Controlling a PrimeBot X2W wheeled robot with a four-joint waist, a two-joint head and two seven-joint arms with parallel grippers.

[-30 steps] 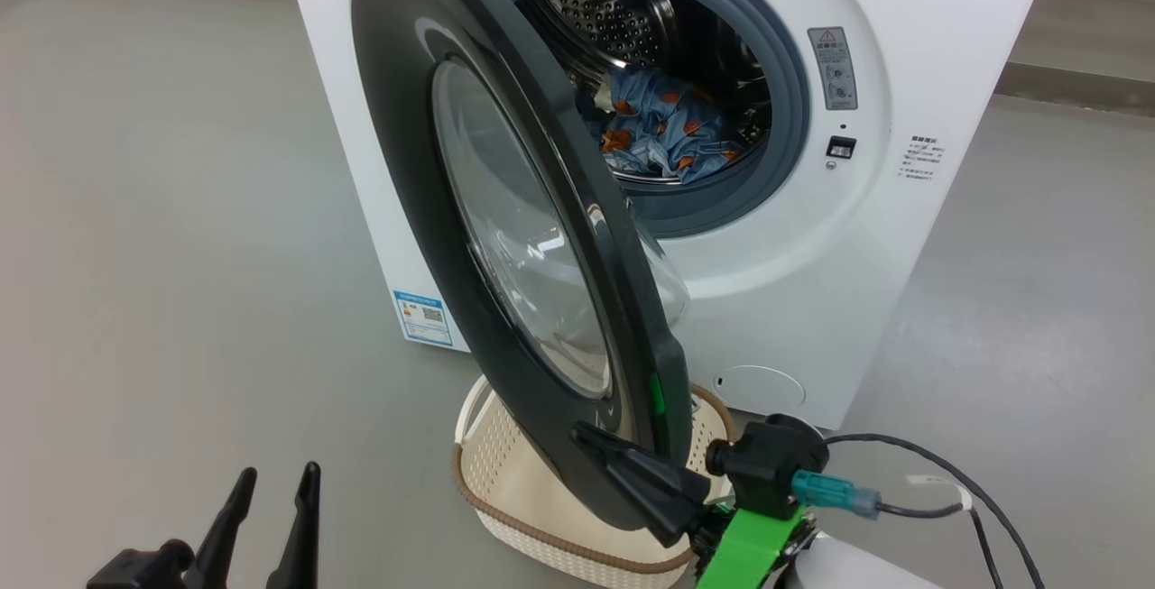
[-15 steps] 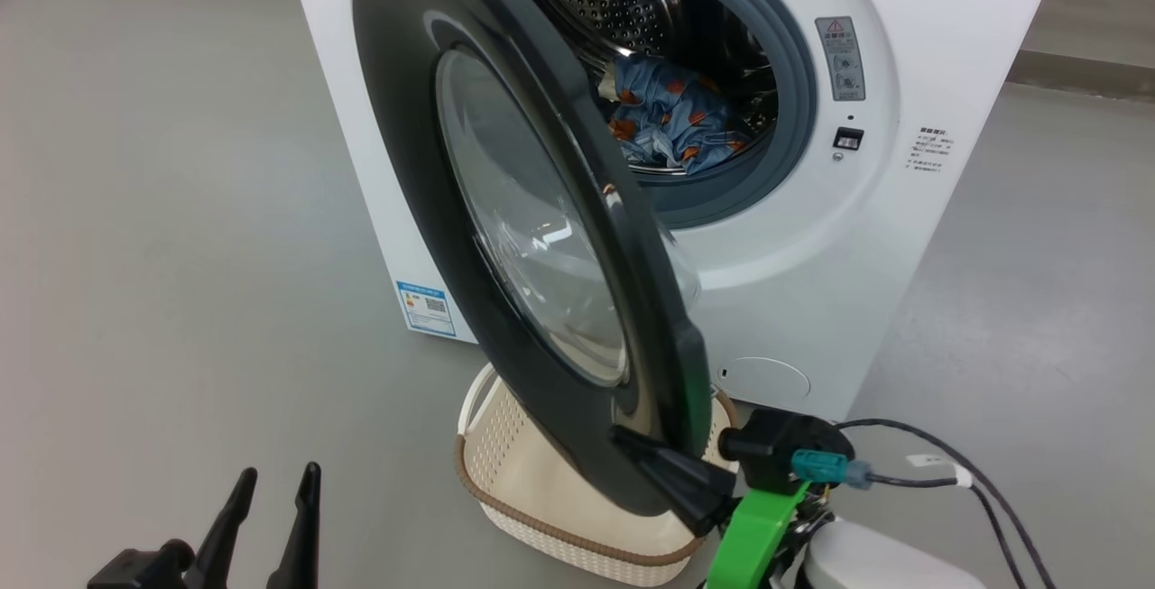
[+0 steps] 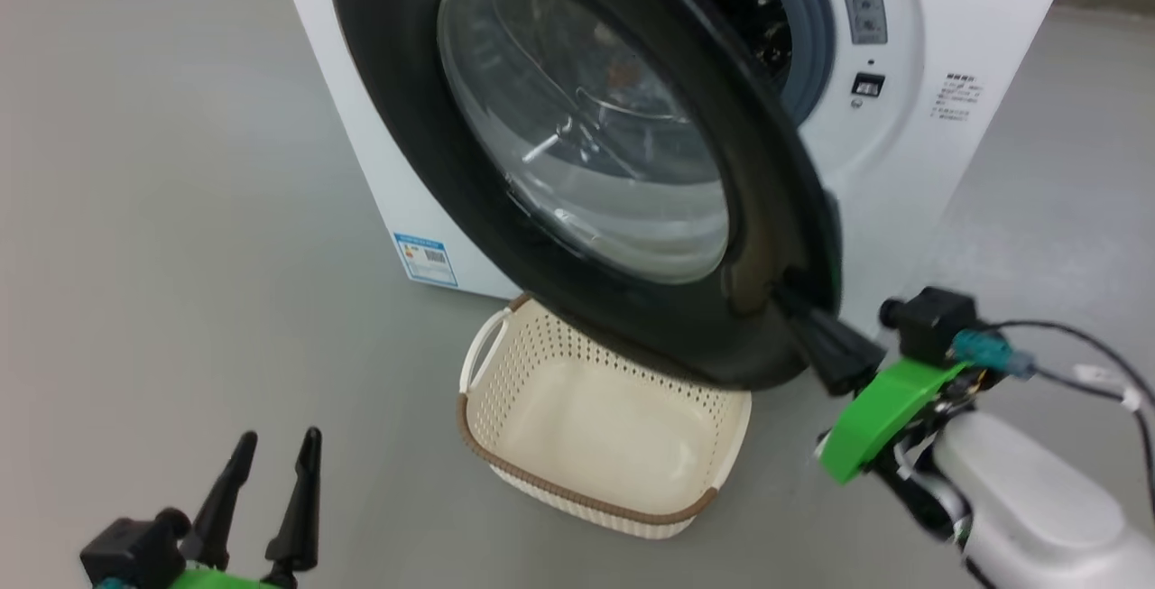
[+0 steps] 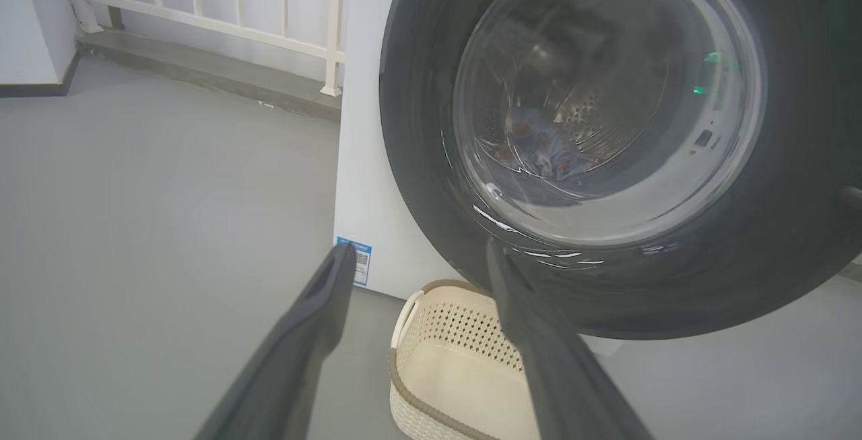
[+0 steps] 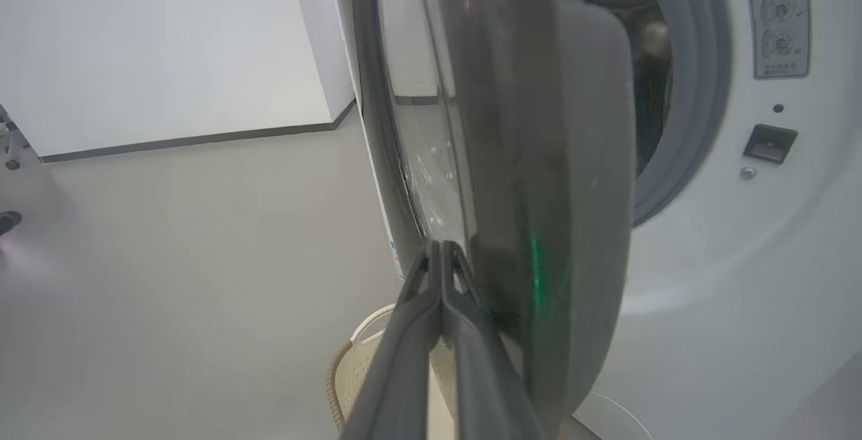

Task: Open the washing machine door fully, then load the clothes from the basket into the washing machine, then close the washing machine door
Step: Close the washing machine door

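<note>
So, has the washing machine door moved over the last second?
Yes. The washing machine door has swung toward shut: it now covers most of the grey gasket, which was exposed before.

Left gripper (image 3: 280, 437) jaws spread, right gripper (image 3: 794, 302) jaws pressed together

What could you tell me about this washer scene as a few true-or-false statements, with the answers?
1. The basket is empty. True.
2. The washing machine door is shut tight. False: it stands ajar, the grey gasket showing beside it.
3. The clothes lie inside the drum. True, seen through the door's glass.
4. The left gripper holds the basket. False: it is open, empty, apart from it.
5. The right gripper has its fingers spread wide. False: they are pressed together against the door.
</note>
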